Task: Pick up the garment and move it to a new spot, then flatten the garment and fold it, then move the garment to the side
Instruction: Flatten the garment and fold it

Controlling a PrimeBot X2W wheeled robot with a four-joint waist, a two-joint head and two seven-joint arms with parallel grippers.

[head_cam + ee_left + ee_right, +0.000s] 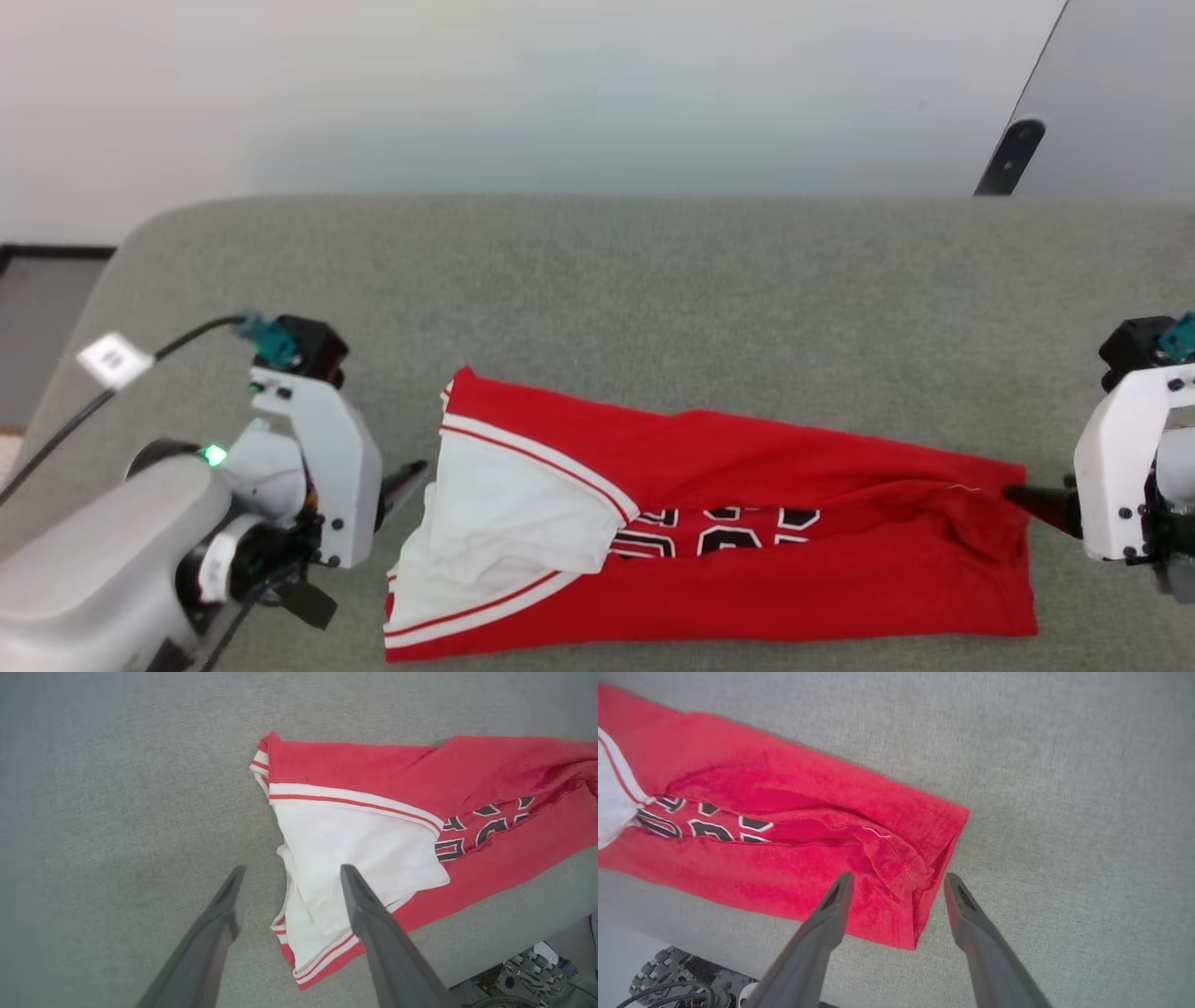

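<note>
"Grey-green cloth covers the table (653, 280). Where's the shirt (747, 467)?"

"Lying flat on it near the front edge, folded lengthwise into a long red band. A white sleeve (504, 513) sits on top at the left end, and black lettering (719, 532) peeks from the fold."

"And the grippers?"

"Both spread wide, holding nothing. The left gripper (293, 868) is at the sleeve's edge. The right gripper (899, 875) straddles the bunched hem (896, 863) at the other end."

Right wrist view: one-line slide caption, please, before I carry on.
Open right pincer poised around the bunched hem corner of the red garment, which lies partly folded on the grey surface.
</note>
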